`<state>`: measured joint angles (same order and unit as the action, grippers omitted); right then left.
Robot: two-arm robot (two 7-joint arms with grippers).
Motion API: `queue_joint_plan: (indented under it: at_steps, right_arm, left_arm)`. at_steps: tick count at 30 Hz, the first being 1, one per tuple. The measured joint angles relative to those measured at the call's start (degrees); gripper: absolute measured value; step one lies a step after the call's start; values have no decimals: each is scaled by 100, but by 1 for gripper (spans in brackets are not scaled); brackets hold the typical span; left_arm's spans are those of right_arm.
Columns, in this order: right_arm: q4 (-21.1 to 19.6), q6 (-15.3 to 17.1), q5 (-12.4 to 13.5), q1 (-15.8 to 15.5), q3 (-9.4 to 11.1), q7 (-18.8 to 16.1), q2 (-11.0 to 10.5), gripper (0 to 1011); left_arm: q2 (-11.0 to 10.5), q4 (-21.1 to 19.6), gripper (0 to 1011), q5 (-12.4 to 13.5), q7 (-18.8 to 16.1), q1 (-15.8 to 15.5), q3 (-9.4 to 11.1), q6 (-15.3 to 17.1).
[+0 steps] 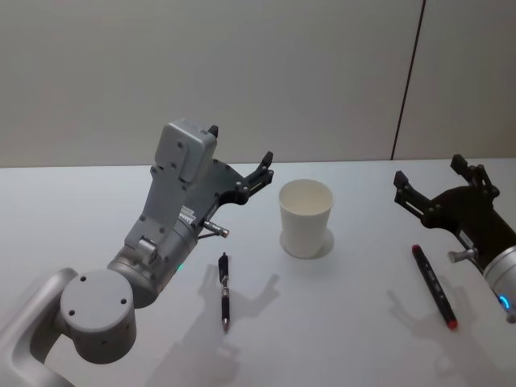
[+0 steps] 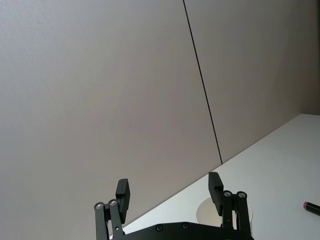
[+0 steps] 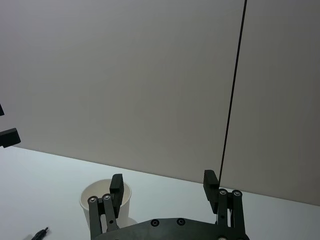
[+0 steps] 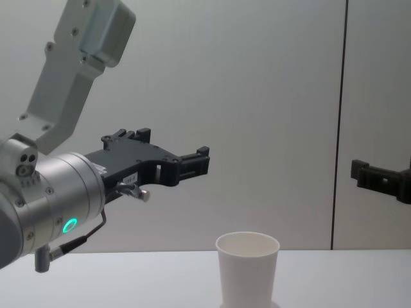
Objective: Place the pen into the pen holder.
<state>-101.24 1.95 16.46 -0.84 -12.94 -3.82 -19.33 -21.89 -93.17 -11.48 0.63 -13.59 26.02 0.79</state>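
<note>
Nothing done yet: we see one pen holder (image 1: pixel 306 216), upright and empty, mid-table (image 1: pixel 89 201). We count two pens lying flat: a black pen (image 1: pixel 225 290) left of the holder and a red-tipped pen (image 1: pixel 434 286) well to its right. The left gripper (image 1: pixel 240 145) hovers raised beside the holder, fingers spread, empty. The right gripper (image 1: pixel 429 171) hovers near the red-tipped pen, likewise spread and empty. Grasp, carry and drop all remain.

Pen holder (image 1: pixel 305 218) looked like plain matt white paper, smooth wall, rolled rim. Table (image 1: pixel 347 339) was smooth, matt white (faint sheen tbh). Left gripper (image 1: pixel 240 143) and right gripper (image 1: pixel 429 168) were matt black, plastic or metal, couldn't tell. Left arm (image 1: pixel 173 201) shell was satin grey, plastic-looking, wrist section smooth silvery metal. Black pen (image 1: pixel 225 290) looked plastic.
</note>
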Motion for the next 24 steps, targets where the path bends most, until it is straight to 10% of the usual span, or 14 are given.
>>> queue_joint_plan:
  at_steps: [24]
  right_arm:
    - [1, 1, 0, 0, 1, 0, 0, 1002]
  left_arm:
    - [0, 0, 1003, 0, 0, 0, 0, 1]
